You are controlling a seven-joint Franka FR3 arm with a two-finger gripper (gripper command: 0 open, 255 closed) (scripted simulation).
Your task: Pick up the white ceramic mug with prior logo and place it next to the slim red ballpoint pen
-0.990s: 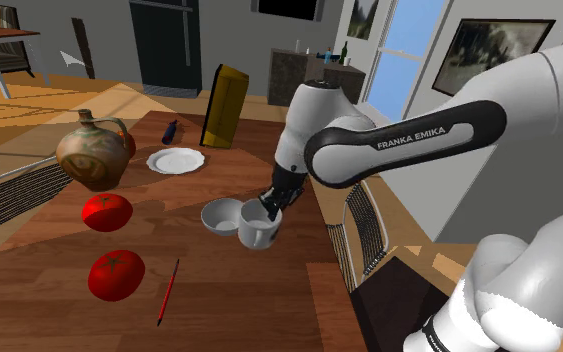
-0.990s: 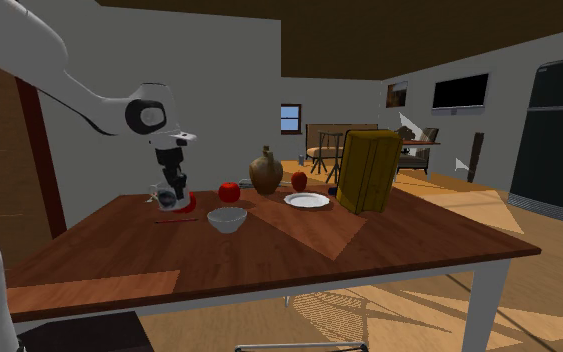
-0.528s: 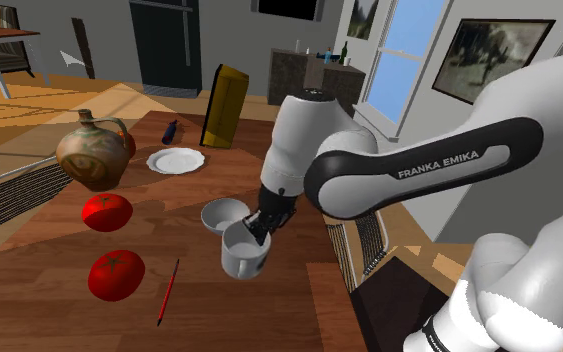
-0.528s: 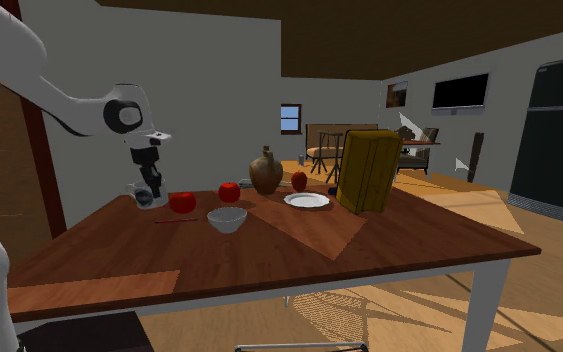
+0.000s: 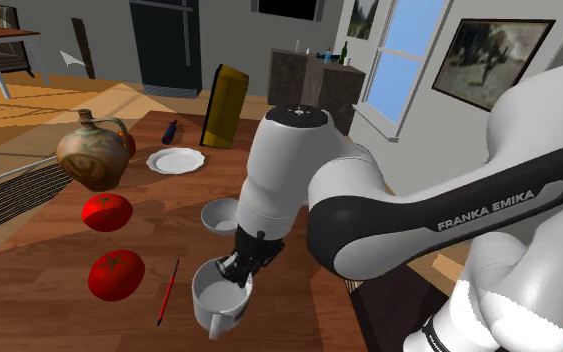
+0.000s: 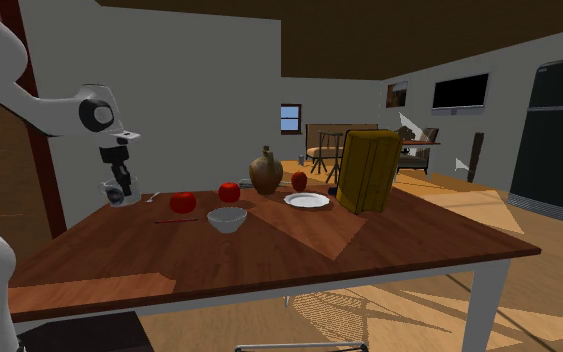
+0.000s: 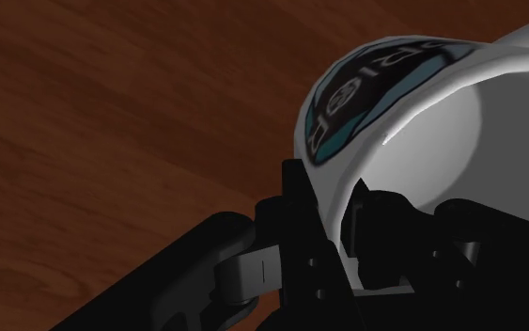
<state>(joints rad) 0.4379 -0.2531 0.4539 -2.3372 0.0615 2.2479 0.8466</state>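
We begin with the wooden table [image 5: 49, 240], which carries everything. The white Franka arm [image 5: 369, 210] folds low over its near end, bent down that way, we judge, because the target spot lies close to the stand. Farther back stand a tall yellow box [image 5: 226, 106] and a brown jug [image 5: 91, 152]. Then come two tomatoes [image 5: 116, 274], a white plate [image 5: 176, 160] and a white bowl [image 5: 221, 213].

The white mug [image 5: 219, 300] hangs from the gripper [image 5: 237, 268], mouth tipped towards the shoulder camera. It is near the slim red pen [image 5: 168, 292], on the shoulder view's right of it. The fingers are closed on the mug's rim, a hold that suits a cup too wide to span.

The wrist view makes that plain. One finger [image 7: 295, 202] presses the outer wall and the other sits inside the cup. Just beyond the gripper lies a dark round logo [image 7: 365, 94] edged in teal, which the shoulder view hides. The second exterior view adds height: there the mug [image 6: 119, 193] is clear of the tabletop. We judge that lowering and release remain.
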